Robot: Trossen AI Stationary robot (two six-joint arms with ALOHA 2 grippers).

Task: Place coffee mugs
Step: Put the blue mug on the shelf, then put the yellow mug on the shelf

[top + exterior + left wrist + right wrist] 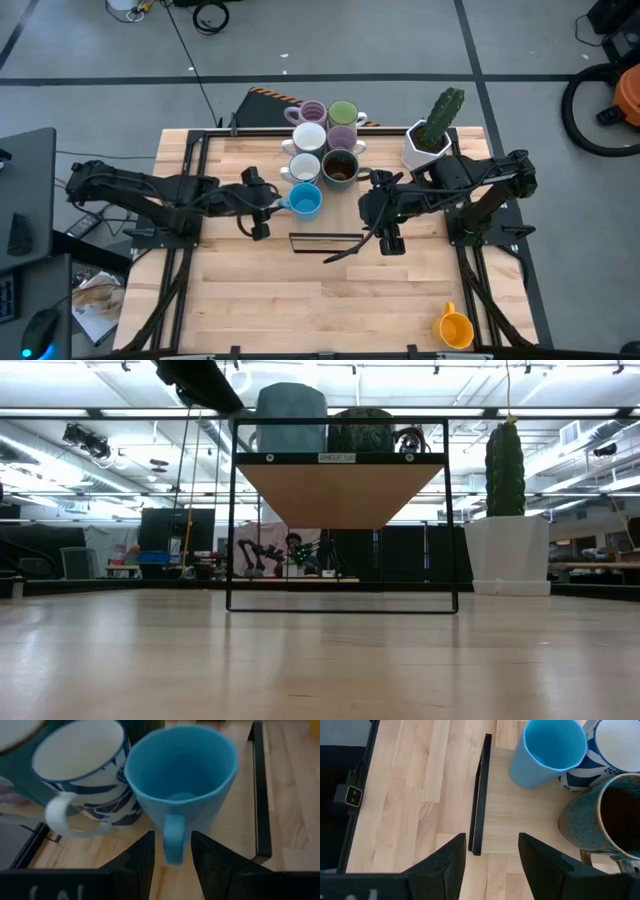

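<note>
Several coffee mugs stand close together on a raised wooden shelf [325, 238]. The blue mug [305, 200] is the nearest of them and stands upright on its base, beside a white mug with a blue pattern [80, 770] and a dark speckled mug [612, 815]. My left gripper [172, 865] is open. Its fingers stand on either side of the blue mug's handle [173, 837], with a narrow gap on each side. My right gripper [492, 862] hangs open above the shelf's near edge and has nothing between its fingers. An orange mug [455, 328] lies alone near the table's front right corner.
A white angular pot with a green cactus [428, 145] stands at the back right, next to the right arm. The shelf's black frame [340, 457] stands on thin legs in the middle of the table. Bare wood lies in front of the shelf.
</note>
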